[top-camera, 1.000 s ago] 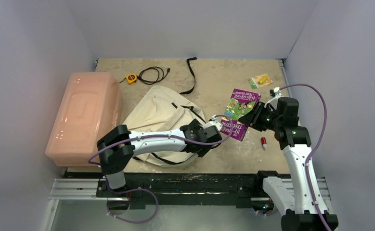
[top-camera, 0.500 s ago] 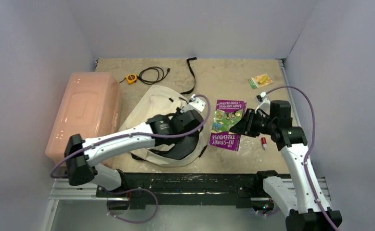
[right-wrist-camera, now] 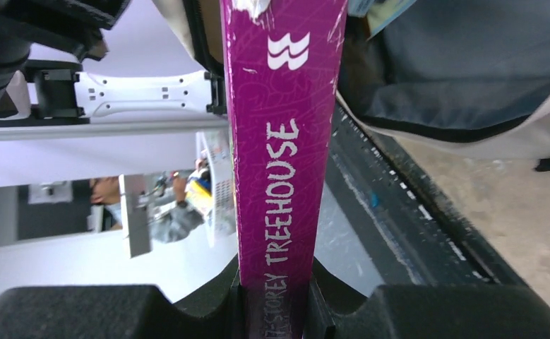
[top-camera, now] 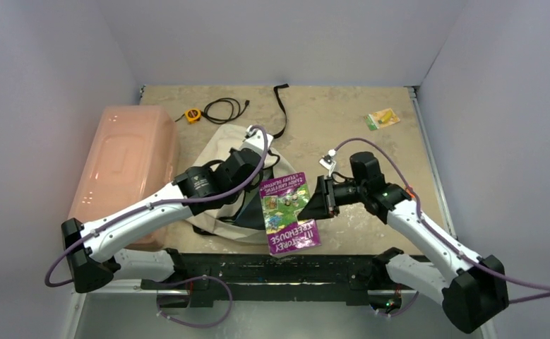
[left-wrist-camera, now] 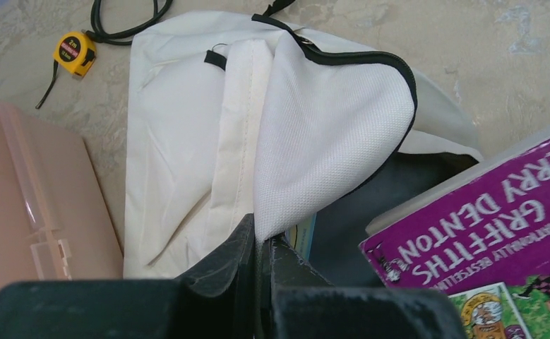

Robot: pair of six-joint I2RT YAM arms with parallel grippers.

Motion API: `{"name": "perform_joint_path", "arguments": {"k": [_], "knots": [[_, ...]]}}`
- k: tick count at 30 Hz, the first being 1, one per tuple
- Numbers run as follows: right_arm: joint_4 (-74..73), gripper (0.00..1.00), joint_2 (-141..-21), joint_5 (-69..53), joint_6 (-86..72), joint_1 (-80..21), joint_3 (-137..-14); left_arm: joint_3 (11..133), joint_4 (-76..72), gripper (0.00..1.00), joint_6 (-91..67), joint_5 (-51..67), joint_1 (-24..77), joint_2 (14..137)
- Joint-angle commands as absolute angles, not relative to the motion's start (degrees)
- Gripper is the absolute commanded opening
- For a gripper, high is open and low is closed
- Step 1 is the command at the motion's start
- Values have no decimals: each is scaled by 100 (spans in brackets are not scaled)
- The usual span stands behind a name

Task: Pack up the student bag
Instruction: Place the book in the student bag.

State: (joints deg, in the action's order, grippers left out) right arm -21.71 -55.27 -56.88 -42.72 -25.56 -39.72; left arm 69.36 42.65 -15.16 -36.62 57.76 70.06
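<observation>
I count one student bag [top-camera: 217,147], one book [top-camera: 290,219], one pink plastic bin [top-camera: 123,169], one yellow tape measure [top-camera: 193,114], one coiled black cable [top-camera: 226,107], one loose black strap [top-camera: 280,109] and one small green and yellow packet [top-camera: 383,118].

My left gripper [left-wrist-camera: 261,244] is closed completely on the cream cloth at the zipper edge of the bag and holds this flap lifted, so the dark lining inside is visible. My right gripper [right-wrist-camera: 273,279] is partly closed and pinches the purple book at its spine, where I read "TREEHOUSE". The book is off the table and tilted. Its far corner is at the open mouth of the bag and its near end reaches to the near edge of the table.

The bag lies in the left-centre part of the table [top-camera: 342,134], close to the near edge, just beside the bin, which stands along the left edge. The tape measure and the cable are near the far edge, behind the bag. The strap runs from the far edge toward the bag. The packet is alone near the far right corner, well apart from all other things.

The table top is beige with a mottled, stone-like pattern. Plain pale lilac-grey walls close it on the left, far and right sides.
</observation>
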Motion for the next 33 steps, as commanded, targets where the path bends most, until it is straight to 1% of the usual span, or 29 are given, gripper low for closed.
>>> {"name": "perform_joint_path", "arguments": {"k": [1,3,7,10,13,18,22,24,26,30,33], "knots": [[44,0,-6009,-6564,-5730,-2833,-3661,6785,3705,0,-1314,-3468,5766,6535],[604,0,-6331,-6616,-6123,-2863,-3659,6736,3668,0,-1349,-3438,5767,6449],[1008,0,-7124,-6598,-6315,-2911,-3915,6667,3670,0,-1411,-3360,5774,6261],[1974,0,-7722,-6503,-6989,-2994,-4001,6602,3606,0,-1389,-3238,5774,6181],[2222,0,-8362,-6183,-7400,-3057,-4281,6617,3651,0,-1414,-3085,5774,6151],[4581,0,-9184,-5896,-9156,-3060,-4231,6614,3665,0,-1345,-2513,5774,6084],[4584,0,-9811,-5562,-9038,-3067,-4650,6614,3690,0,-1292,-2183,5780,6010],[4856,0,-10011,-5340,-9099,-3078,-4718,6671,3771,0,-1231,-2065,5783,5974],[4745,0,-10078,-5058,-8911,-3121,-4858,6767,3972,0,-1165,-2040,5798,5967],[3838,0,-9969,-4243,-7917,-3141,-5089,6960,4287,0,-1067,-2123,5808,5957],[3859,0,-9968,-3753,-7589,-3187,-5054,7047,4350,0,-1038,-2050,5808,5941]]}}
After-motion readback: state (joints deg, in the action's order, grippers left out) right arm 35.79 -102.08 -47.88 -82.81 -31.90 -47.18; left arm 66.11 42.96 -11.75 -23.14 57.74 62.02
